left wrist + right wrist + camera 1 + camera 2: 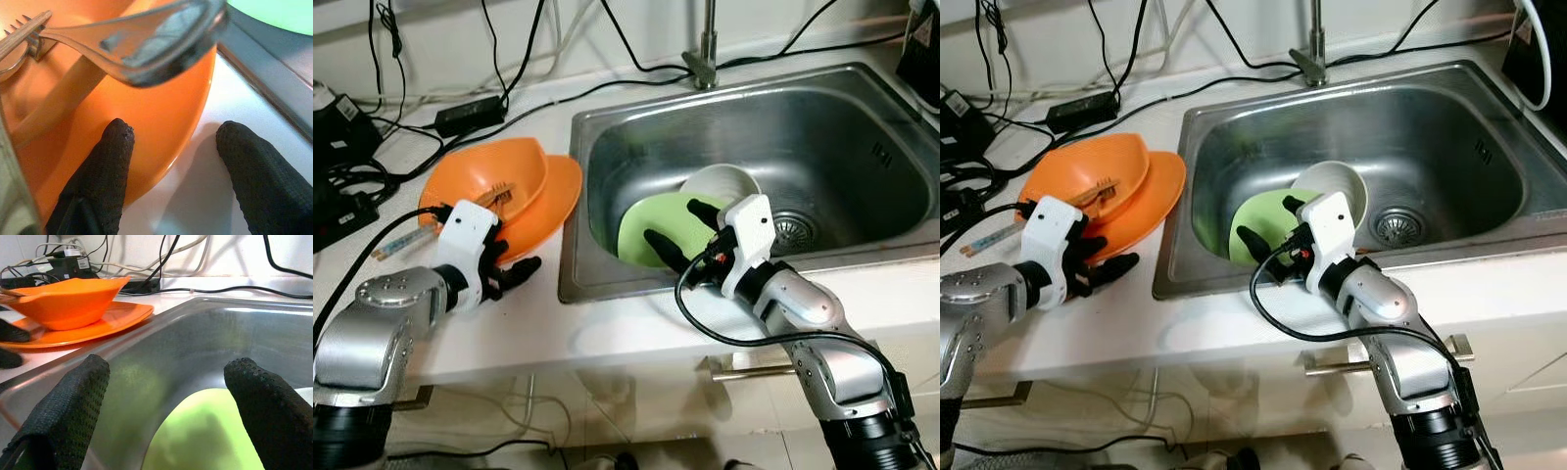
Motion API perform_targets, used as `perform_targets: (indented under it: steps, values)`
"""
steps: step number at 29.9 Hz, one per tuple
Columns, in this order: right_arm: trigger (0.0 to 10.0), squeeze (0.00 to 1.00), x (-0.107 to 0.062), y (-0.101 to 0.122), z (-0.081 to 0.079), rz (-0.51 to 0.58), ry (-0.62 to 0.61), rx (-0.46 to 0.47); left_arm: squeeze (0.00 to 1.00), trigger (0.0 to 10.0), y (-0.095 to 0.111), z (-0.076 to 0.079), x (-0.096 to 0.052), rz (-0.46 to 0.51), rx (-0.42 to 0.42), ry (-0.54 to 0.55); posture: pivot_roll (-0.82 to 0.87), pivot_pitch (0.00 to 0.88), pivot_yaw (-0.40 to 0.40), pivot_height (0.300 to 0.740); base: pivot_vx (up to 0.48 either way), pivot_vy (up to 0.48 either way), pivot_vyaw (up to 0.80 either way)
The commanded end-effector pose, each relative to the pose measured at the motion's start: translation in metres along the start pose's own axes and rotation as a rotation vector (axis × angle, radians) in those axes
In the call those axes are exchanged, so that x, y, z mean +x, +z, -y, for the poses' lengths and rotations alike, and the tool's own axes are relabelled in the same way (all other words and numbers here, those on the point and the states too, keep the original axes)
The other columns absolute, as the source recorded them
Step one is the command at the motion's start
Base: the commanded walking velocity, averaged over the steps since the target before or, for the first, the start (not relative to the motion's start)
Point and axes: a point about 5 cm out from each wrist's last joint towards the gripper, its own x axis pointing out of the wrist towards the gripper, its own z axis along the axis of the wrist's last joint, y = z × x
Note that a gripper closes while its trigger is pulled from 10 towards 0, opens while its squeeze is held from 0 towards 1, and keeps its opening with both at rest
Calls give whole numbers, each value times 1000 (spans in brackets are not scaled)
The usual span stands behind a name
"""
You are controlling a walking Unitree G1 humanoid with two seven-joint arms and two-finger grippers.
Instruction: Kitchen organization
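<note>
Steel sink, green plate under spread right end effector, left end effector spread beside orange plate

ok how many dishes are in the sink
2: a green plate leaning against the sink's left wall, and a white bowl tilted just behind it. More could be hidden underneath them.

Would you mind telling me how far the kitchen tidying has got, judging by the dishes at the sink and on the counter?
Done: the orange bowl, holding utensils, already sits on the orange plate on the counter. In hand: nothing is gripped; the left gripper has its jaws open at the plate's rim, and the right gripper hangs open over the green plate. Left: the green plate and white bowl remain in the sink.
</note>
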Motion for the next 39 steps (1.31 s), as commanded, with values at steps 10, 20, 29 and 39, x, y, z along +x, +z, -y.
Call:
perform_targets:
  steps: [10,20,29,39]
  values:
    - [10000,0,9,2,-2,27,20,-9,0,10000,-12,14,-19,-76,-7,-57,54,56,210,740,0,0,0]
    - [10000,0,14,1,-1,35,26,-15,0,10000,-4,19,-30,-74,37,-47,64,36,201,740,0,0,0]
    - [10000,0,19,1,1,39,34,-22,0,10000,28,3,-35,28,144,26,59,23,185,740,0,0,0]
    - [10000,0,21,0,5,40,34,-32,0,10000,49,8,-47,49,219,-58,58,17,174,740,0,0,0]
